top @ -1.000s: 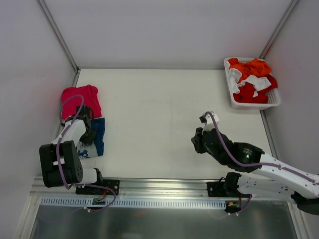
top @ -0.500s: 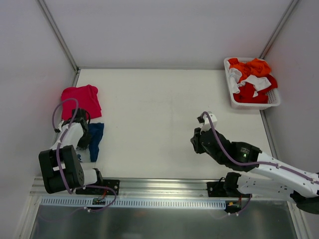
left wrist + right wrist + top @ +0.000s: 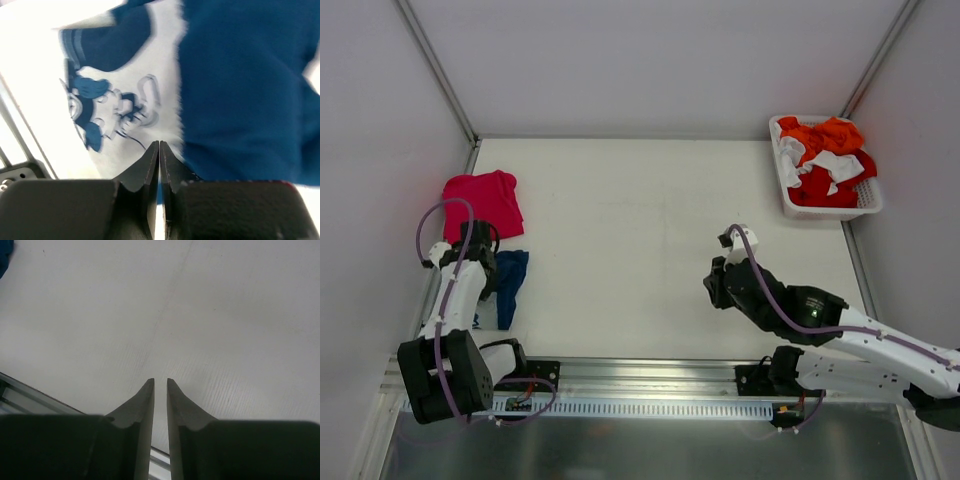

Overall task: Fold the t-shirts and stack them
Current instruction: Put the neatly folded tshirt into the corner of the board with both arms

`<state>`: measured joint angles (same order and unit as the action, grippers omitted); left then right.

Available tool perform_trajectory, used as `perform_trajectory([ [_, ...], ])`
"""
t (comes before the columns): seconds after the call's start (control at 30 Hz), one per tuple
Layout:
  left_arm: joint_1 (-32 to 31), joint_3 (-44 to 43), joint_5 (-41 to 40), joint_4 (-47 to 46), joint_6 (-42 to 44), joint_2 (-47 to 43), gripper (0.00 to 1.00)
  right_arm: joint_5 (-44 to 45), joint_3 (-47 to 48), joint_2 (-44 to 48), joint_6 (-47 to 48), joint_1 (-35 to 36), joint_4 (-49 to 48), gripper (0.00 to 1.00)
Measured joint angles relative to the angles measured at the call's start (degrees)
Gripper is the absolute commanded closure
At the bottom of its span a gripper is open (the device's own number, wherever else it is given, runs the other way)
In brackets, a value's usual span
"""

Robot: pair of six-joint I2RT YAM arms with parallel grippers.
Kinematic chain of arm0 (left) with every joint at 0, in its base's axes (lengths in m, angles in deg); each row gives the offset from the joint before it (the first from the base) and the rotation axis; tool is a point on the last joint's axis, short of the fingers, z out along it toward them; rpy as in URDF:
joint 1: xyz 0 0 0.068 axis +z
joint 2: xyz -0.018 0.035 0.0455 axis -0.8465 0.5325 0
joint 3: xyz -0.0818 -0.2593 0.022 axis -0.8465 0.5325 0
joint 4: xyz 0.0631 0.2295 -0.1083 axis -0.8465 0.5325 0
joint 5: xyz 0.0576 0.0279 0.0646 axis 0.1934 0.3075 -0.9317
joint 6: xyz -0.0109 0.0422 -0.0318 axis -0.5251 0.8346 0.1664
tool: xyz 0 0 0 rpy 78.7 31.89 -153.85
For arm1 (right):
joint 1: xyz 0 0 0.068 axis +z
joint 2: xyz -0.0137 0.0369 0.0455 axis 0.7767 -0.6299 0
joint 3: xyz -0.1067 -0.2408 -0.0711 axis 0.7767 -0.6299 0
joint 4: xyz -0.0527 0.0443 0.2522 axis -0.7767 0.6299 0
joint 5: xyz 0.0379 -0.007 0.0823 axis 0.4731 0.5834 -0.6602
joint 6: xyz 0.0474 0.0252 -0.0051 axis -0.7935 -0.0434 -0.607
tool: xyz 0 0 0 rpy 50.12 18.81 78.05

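The left gripper [image 3: 159, 146] is shut and empty just above the blue shirt [image 3: 510, 272] by the left edge. The red shirt [image 3: 483, 198] lies just past it, toward the far left corner.

Worktop [image 3: 640, 220]: white, matte; the right wrist view shows a faint straight seam line across it.
White slatted basket [image 3: 827, 212] sits at the far right corner of the worktop, heaped with crumpled cloth [image 3: 820, 150] in orange, red and white.
Aluminium rail [image 3: 650, 368] runs along the near edge, with a perforated white strip [image 3: 640, 407] just in front of it.
White panels wall in three sides.
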<state>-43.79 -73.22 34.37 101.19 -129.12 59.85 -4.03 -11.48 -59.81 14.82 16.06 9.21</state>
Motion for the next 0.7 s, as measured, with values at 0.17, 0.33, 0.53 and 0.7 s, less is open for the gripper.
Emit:
perform_trajectory([
  [0.17, -7.0, 0.0, -0.4, -1.5, 2.1, -6.6, 0.82, -1.6, 0.0, -3.9, 0.1, 0.0, -2.7, 0.8],
  [0.33, -9.6, 1.0, -2.3, -2.2, 2.5, -12.3, 0.67, -6.5, 0.0, -11.3, 0.1, 0.2, -7.8, 0.77],
  [0.53, -13.7, 1.5, -2.8, -2.4, 3.9, -14.0, 0.01, -8.8, 0.4, -15.9, 0.2, 1.0, -9.6, 0.47],
  [0.7, -16.4, 1.9, -2.8, -3.2, 5.4, -20.3, 0.01, -8.7, 1.2, -15.2, 0.7, 1.2, -10.4, 0.14],
])
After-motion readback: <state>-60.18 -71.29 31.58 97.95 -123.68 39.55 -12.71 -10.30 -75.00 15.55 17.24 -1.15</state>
